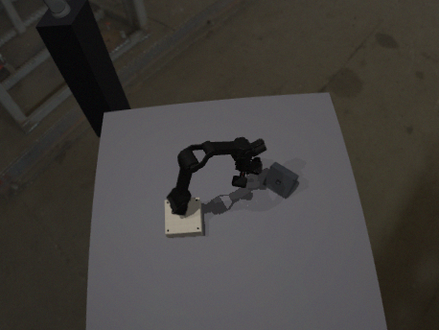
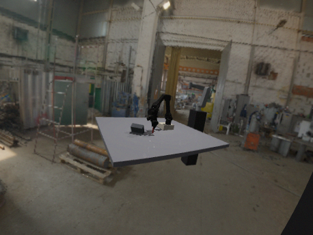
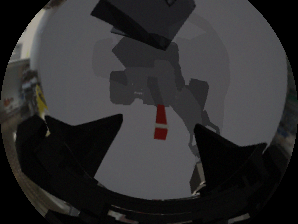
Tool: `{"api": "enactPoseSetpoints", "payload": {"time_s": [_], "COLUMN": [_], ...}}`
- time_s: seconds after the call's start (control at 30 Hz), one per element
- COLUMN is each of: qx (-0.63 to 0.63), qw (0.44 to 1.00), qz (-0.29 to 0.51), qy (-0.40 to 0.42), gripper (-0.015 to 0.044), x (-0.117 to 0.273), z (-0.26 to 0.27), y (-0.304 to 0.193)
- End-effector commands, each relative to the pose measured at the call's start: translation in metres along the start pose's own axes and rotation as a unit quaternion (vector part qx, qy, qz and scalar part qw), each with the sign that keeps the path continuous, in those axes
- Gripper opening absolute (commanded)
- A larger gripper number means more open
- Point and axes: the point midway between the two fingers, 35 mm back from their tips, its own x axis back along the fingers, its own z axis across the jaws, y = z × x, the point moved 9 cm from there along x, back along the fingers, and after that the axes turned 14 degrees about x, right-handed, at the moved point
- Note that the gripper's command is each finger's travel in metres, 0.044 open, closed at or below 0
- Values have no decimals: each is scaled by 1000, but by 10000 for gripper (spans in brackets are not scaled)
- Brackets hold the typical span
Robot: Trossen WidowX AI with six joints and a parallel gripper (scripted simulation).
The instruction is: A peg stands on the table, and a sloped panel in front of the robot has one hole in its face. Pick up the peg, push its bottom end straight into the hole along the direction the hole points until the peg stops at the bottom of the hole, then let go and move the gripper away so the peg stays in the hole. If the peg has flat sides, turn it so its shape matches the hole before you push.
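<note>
The red peg point(image 3: 160, 116) point(image 2: 153, 130) stands on the table, with a pale band near one end in the wrist view. In the top view the arm mostly hides it. My gripper point(image 3: 159, 122) point(image 1: 246, 174) is wide open and empty. In the wrist view the peg shows in the gap between the two black fingertips, about midway. In the exterior view the fingers are just above and around the peg's upper part; contact cannot be told. The dark grey sloped panel point(image 1: 286, 183) point(image 2: 137, 128) point(image 3: 150, 25) stands beyond the peg. Its small hole point(image 1: 278, 181) shows in the top view.
The arm's cream base block point(image 1: 183, 222) point(image 2: 167, 127) sits on the grey table point(image 1: 230, 278) point(image 2: 164, 145). Shadows of the arm fall around the peg and towards the panel. A dark post point(image 1: 83, 62) point(image 2: 196, 120) stands beside the table's edge.
</note>
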Motion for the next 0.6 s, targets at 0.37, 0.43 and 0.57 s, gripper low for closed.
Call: {"api": "enactPoseSetpoints", "payload": {"time_s": [0.37, 0.43, 0.57], "qx": [-2, -2, -1], "qw": [1000, 1000, 1000], "qz": [5, 5, 2], "qy": [0, 0, -1], "gripper": [440, 440, 361], "x": [-24, -24, -21], "z": [-1, -1, -1], "y": [-3, -3, -2]}}
